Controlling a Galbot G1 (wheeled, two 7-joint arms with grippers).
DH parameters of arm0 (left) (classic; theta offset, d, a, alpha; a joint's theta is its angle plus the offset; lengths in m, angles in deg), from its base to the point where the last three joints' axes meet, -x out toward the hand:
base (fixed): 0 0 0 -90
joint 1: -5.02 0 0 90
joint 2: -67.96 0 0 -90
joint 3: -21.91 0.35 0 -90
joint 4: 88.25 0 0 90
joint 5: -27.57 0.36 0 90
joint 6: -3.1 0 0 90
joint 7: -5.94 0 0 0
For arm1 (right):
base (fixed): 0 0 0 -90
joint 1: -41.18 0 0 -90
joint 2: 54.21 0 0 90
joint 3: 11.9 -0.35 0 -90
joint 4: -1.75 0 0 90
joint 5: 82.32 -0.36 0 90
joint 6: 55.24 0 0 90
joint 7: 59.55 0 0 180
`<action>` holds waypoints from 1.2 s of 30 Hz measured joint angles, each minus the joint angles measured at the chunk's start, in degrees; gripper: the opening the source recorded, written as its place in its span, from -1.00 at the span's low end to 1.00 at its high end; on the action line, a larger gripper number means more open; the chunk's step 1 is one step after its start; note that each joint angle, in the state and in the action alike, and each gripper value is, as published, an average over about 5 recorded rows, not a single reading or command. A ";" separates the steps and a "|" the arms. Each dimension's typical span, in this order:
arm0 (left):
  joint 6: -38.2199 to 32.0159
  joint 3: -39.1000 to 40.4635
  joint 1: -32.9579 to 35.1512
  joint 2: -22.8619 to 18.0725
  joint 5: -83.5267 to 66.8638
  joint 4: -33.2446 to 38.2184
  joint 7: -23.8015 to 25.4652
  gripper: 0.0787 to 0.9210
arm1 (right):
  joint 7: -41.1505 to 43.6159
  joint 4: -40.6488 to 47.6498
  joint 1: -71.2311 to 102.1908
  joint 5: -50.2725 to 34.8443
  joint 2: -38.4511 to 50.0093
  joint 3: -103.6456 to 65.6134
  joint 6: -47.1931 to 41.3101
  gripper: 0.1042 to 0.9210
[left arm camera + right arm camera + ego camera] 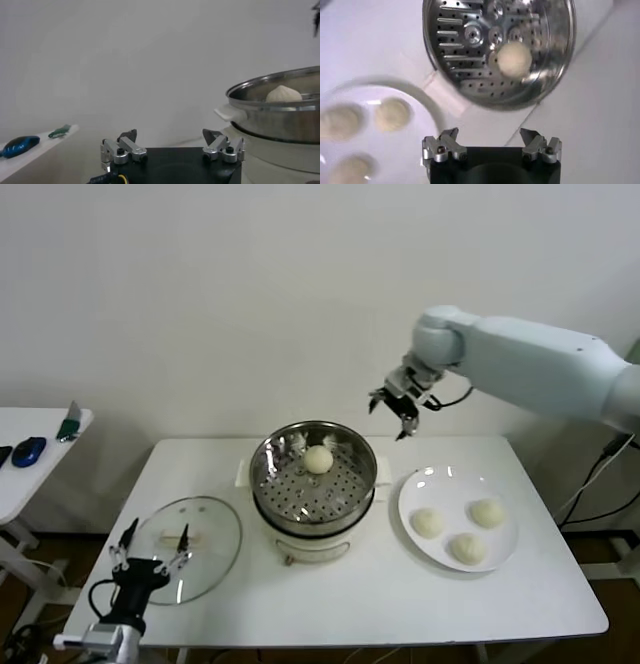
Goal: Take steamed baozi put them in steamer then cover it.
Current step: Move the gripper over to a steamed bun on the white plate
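Now right gripper (399,413) jaws wide, empty, above and beside steamer (314,479); one baozi (318,459) inside.

Steamer (313,484) at table (380,594) centre, one bun (318,459) in its basket toward the back. Plate (458,517) just right of steamer, carrying three buns (427,522). Lid (190,549) flat near table's left edge. Left gripper (150,549) over lid; right gripper (396,406) above back edge, right of steamer.
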 measured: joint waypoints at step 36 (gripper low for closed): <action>0.63 -0.25 1.04 -1.04 -0.42 -0.56 -0.21 0.77 | 2.47 10.07 28.36 7.46 2.42 -14.32 -7.15 0.76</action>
